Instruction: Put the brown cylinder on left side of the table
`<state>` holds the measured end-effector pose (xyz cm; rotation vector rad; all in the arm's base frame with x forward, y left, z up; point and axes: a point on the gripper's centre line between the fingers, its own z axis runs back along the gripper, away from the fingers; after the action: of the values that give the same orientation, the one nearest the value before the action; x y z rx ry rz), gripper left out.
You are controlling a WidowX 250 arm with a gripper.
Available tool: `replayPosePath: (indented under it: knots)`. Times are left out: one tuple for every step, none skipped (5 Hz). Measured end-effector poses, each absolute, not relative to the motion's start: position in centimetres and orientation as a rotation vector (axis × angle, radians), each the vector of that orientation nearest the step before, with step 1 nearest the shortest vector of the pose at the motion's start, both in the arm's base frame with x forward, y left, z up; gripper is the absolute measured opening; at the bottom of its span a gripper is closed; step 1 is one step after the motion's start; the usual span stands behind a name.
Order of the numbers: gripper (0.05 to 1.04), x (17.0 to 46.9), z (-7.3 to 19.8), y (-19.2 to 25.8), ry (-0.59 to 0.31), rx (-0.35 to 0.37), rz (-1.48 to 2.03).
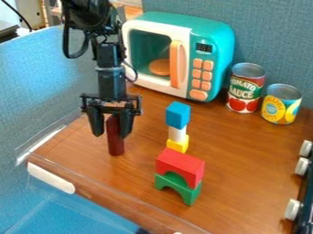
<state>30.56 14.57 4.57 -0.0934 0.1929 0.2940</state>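
Wood-look tabletop (238,173), reddish brown, with blue fabric panels (256,27) behind and at left. Brown cylinder (115,145) is dark reddish brown, slim, plain, roughly upright, on the left part of the table near its front-left edge. Gripper (111,135) hangs down over it, fingers apart, one on each side of the cylinder's upper part.

Teal-and-white toy microwave (214,34) at the back: orange handle, orange buttons, orange round piece inside. Tomato can (246,87) and yellow-and-blue can (282,105) side by side, right of the microwave. Mid-table, blue block (178,114) on white block (177,133), yellow block (178,145) below. Nearer the camera, red arch block (180,165) on top of green arch block (178,184). White strip (51,178) along the left edge; black unit (308,192) with white knobs at right.

Cylinder top partly hidden by the gripper; contact with the fingers can't be told. Microwave's upper left is behind the arm. Black unit is cut off by the right border. Dark item at the bottom border, too cropped to identify.
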Motion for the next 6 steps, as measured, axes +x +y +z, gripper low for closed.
replayPosePath:
  knots:
    - [1.013, 30.7, 4.8, 14.4, 0.186, -0.086, 0.309]
    - [1.009, 31.7, 9.3, 13.6, 0.087, -0.071, 0.306]
    - [1.002, 31.9, 12.9, 13.3, 0.003, -0.046, 0.298]
    - [1.001, 32.1, 16.0, 12.7, -0.049, -0.012, 0.252]
    - [1.001, 32.0, 16.0, 11.8, -0.041, 0.006, 0.18]
    - [1.001, 31.5, 15.6, 10.1, -0.095, -0.006, 0.082]
